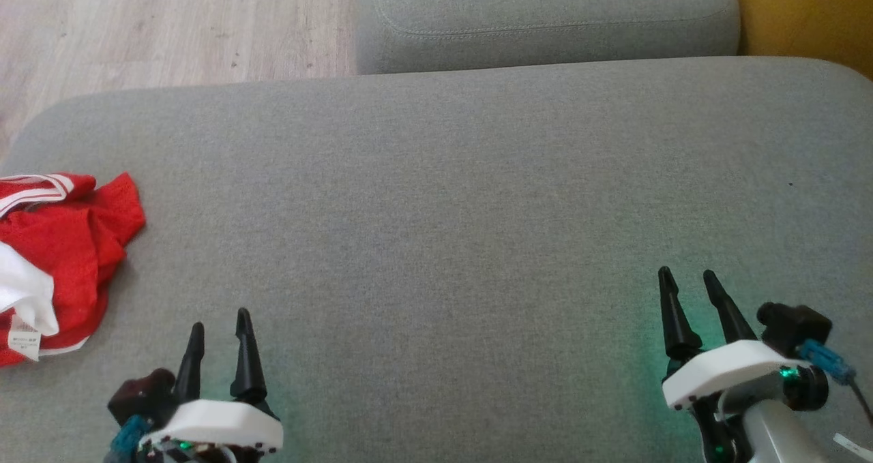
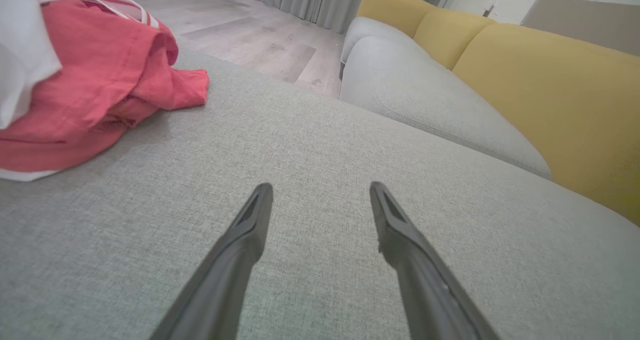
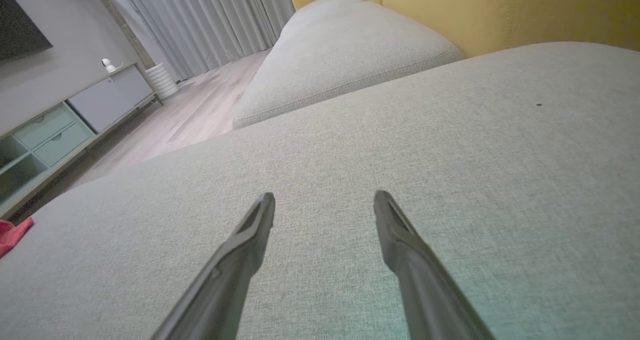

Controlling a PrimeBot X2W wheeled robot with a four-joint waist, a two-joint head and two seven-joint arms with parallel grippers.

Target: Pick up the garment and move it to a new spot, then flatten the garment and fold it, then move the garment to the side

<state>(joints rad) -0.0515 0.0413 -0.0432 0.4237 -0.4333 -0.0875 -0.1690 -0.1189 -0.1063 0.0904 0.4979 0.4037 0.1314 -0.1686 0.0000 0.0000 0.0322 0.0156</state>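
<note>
The garment (image 1: 61, 245) lies at the left edge of the large seat cushion (image 1: 436, 197), toward its near corner. The left claw (image 1: 219, 316) is at the near edge, just right of the garment and apart from it. The right claw (image 1: 685, 272) is near the near right corner. Behind the far edge lies a second cushion (image 1: 545, 20), with floor (image 1: 170, 26) to its left and the backrest (image 1: 805, 13) to its right.

It was a home living room: a grey upholstered sofa (image 1: 477, 211) with yellow back cushions (image 2: 550, 94), long grey curtains (image 3: 200, 24), pale wood flooring (image 1: 170, 26) and a low sideboard (image 3: 75, 114) at the far left.
</note>
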